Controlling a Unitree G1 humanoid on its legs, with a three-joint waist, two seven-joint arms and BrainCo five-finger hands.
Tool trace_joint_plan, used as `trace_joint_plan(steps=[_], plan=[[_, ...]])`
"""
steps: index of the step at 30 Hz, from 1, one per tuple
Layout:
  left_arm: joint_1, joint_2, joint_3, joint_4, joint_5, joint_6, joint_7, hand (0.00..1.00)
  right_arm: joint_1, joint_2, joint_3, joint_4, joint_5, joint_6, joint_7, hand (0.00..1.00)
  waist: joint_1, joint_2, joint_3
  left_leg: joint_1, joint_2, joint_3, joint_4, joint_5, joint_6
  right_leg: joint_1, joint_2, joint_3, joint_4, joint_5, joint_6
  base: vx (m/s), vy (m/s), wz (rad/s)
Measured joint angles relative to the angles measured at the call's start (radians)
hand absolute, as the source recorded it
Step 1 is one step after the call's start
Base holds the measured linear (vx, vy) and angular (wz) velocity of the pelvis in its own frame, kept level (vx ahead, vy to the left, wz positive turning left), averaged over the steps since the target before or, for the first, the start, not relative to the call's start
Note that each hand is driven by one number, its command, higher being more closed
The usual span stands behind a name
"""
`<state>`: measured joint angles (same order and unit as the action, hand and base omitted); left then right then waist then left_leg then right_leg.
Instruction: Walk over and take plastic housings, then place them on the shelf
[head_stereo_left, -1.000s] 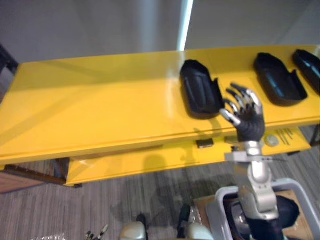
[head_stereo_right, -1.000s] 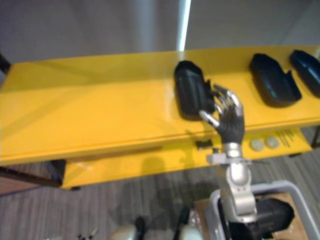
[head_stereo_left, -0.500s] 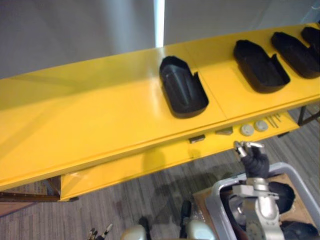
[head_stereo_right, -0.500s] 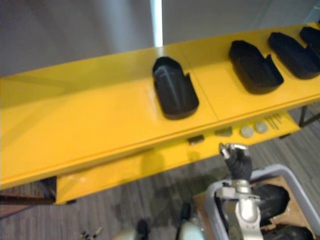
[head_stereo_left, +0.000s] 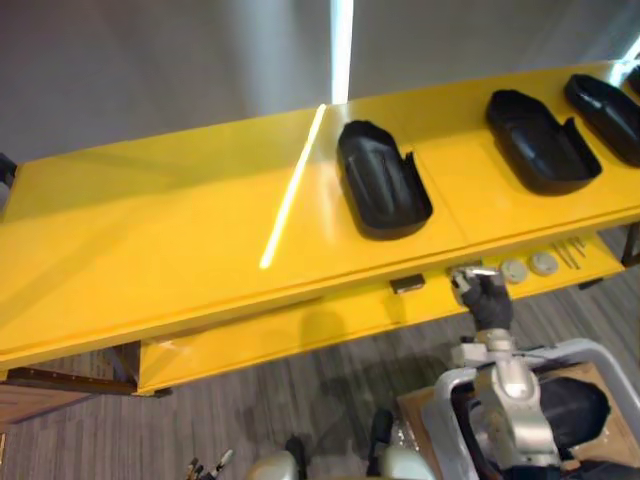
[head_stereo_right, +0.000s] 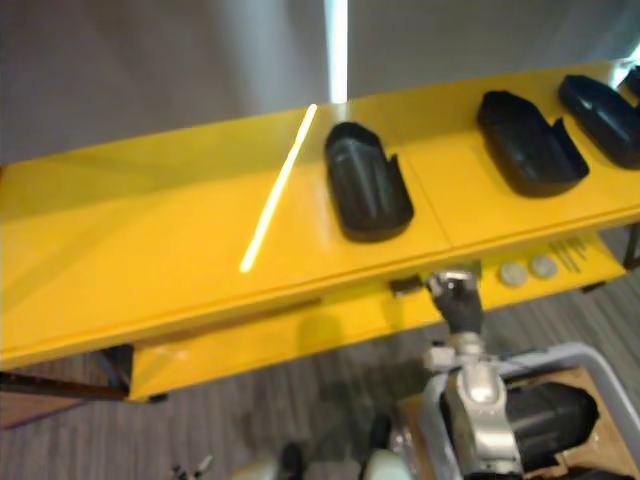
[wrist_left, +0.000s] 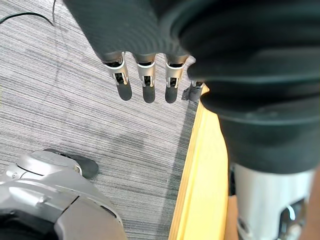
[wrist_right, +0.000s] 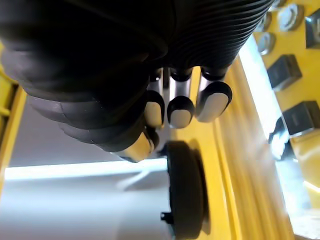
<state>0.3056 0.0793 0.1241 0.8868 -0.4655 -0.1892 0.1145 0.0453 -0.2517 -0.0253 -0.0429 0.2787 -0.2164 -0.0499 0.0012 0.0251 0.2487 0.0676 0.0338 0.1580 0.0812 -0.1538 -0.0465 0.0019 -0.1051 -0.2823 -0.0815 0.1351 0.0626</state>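
Fingers (wrist_left: 146, 75) of the left hand (wrist_left: 125, 35) hang straight and slack with nothing in them, low at the robot's side over grey striped carpet (head_stereo_left: 300, 400). From where I stand the long yellow shelf top (head_stereo_left: 150, 230) runs bare across its left part, crossed further along by a bright streak (head_stereo_left: 290, 195) thrown from a strip of light (head_stereo_left: 342, 50) on the plain grey wall. Past the streak lies the nearest housing (head_stereo_left: 383, 192), black, open side up, flat on the yellow. Below and in front of it the right hand (head_stereo_left: 483, 295) sits by the lower ledge (head_stereo_left: 300, 335), its fingers curled in on themselves and gripping nothing. Two pale discs (head_stereo_left: 528, 266) rest on that ledge just beside it. Further right a second housing (head_stereo_left: 542, 140) and a third housing (head_stereo_left: 605, 115) lie on the same top, well apart from the first. At the far right a grey-rimmed bin (head_stereo_left: 585, 347) stands on the floor with dark shapes inside, likely more housings. I would say this is a gap between placings. The next move calls for reaching into the bin, closing on a housing, and lifting it clear of the shelf's front edge.
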Motion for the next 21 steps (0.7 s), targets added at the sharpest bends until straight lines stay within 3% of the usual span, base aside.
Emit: trace_joint_plan(steps=[10,15,21], plan=[[-0.002,0.0,0.004,0.037,0.005,0.043,-0.001,0.0,-0.16,-0.029,0.017,0.145,-0.019,0.026,0.014,1.0,0.015,0.016,0.01,0.0,-0.017,-0.036,-0.001,0.009,0.011,0.019,-0.017,-0.036,0.0,-0.001,0.005,-0.02,0.021,0.1],[-0.002,0.0,0.015,0.041,0.015,0.067,0.0,0.0,-0.212,-0.028,0.018,0.192,-0.02,0.026,0.007,1.0,0.039,0.012,0.018,0.0,-0.017,-0.046,-0.003,0.013,0.01,0.024,-0.019,-0.047,0.0,-0.003,0.008,-0.02,0.007,0.06],[-0.003,0.0,0.022,0.041,0.051,0.096,-0.002,0.0,-0.302,-0.03,0.019,0.264,-0.02,0.026,0.007,1.0,0.041,0.012,0.029,0.0,-0.022,-0.065,-0.004,0.015,0.012,0.034,-0.02,-0.068,0.0,-0.005,0.011,0.0,0.012,0.09]])
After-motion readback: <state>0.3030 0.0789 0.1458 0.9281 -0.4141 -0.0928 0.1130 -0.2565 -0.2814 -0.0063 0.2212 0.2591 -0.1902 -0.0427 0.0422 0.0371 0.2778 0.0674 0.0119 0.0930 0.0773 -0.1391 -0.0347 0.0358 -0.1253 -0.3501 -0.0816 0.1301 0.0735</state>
